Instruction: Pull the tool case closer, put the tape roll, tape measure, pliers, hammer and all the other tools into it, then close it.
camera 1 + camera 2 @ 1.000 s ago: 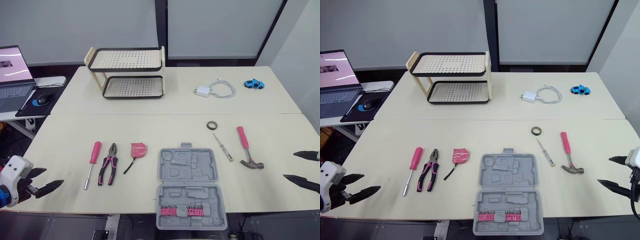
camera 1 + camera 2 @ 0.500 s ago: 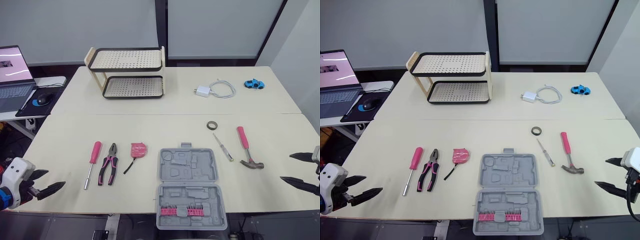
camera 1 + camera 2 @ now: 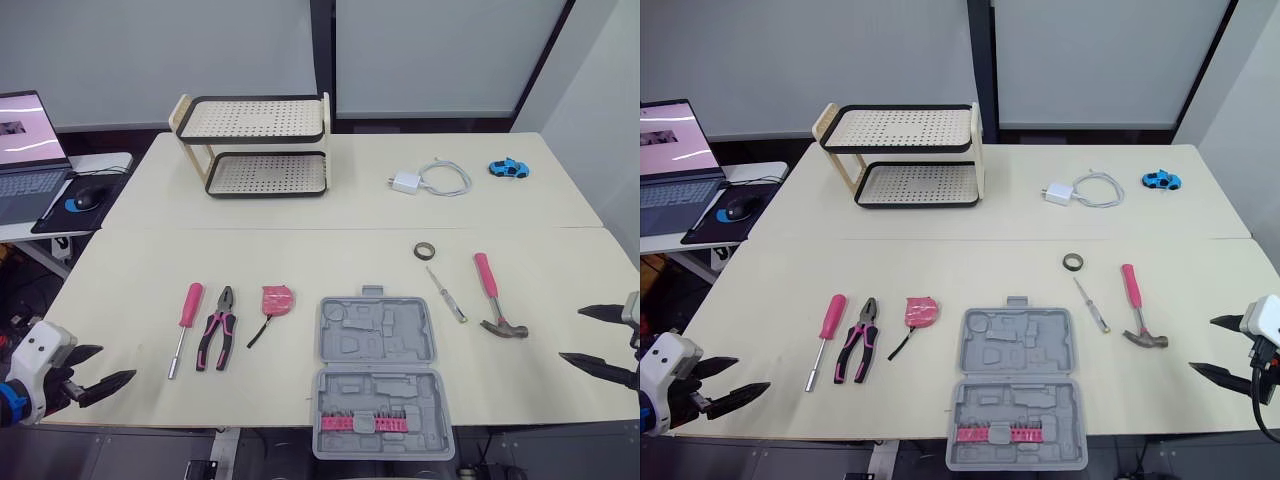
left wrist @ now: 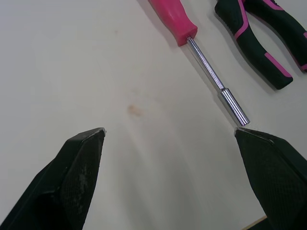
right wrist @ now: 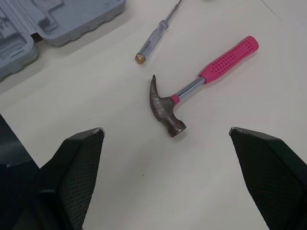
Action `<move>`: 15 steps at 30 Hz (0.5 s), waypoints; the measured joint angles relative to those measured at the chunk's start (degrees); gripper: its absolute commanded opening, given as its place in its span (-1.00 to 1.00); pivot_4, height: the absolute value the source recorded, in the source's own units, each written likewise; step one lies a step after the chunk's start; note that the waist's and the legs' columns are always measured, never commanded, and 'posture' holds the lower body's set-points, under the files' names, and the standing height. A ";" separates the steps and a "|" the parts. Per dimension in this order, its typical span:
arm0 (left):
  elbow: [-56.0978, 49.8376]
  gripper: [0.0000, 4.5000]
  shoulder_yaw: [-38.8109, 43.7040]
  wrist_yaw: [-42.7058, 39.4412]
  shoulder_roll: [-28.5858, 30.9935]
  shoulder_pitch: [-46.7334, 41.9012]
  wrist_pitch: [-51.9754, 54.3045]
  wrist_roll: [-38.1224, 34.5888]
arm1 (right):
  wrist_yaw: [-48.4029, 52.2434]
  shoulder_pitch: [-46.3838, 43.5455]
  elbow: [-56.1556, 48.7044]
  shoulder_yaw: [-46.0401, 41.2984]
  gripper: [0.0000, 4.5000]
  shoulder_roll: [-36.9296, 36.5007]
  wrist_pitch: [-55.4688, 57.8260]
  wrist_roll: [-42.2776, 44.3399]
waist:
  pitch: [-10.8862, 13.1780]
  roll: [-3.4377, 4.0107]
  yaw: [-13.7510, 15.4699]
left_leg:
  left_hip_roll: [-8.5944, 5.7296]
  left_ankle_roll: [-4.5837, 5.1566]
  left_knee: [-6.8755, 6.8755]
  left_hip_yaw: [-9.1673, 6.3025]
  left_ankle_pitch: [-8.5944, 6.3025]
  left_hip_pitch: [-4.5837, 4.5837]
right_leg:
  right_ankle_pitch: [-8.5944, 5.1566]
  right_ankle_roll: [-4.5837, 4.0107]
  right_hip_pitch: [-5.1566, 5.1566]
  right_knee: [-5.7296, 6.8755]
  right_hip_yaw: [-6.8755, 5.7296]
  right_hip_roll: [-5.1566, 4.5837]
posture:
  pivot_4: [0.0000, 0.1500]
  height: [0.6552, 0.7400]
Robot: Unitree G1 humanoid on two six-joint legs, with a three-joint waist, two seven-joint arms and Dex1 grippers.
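— Where is the tool case sitting?

— It is lying open at the near edge of the desk, about the middle. A row of pink bits is sitting in its nearer half.

— And the tools?

— They are all lying out on the desk. Left of the case, the tape measure is resting closest, then the pliers, then the pink screwdriver. To the right, a slim screwdriver is lying just beside the case, with the hammer beyond it and the tape roll a little farther back.

— What are the hands doing?

— The left hand is hovering at the near left corner with its fingers spread wide and gripping nothing. The pink screwdriver's metal tip is lying just ahead of it. The right hand is hanging at the near right edge, fingers likewise wide apart and empty. It is pointing toward the hammer head and is apart from it.
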 measured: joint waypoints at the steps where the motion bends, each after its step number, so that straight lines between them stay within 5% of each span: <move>1: -0.06 1.00 0.00 0.02 -0.03 0.06 0.01 0.00 | -0.04 -0.04 0.12 0.10 0.99 -0.07 -0.12 -0.39 | 0.00 0.00 0.00 | 0.00 0.00 0.00 0.00 0.00 0.00 | 0.00 0.00 0.00 0.00 0.00 0.00 | 1.00 1.00; 15: -9.12 1.00 0.46 0.83 -1.66 1.92 2.81 -2.82 | -0.93 -4.95 -3.33 2.84 0.99 -0.38 2.21 1.02 | 0.00 0.00 0.01 | 0.00 0.00 0.01 -0.01 0.00 -0.01 | 0.00 0.00 0.01 -0.01 0.00 0.00 | 1.00 1.00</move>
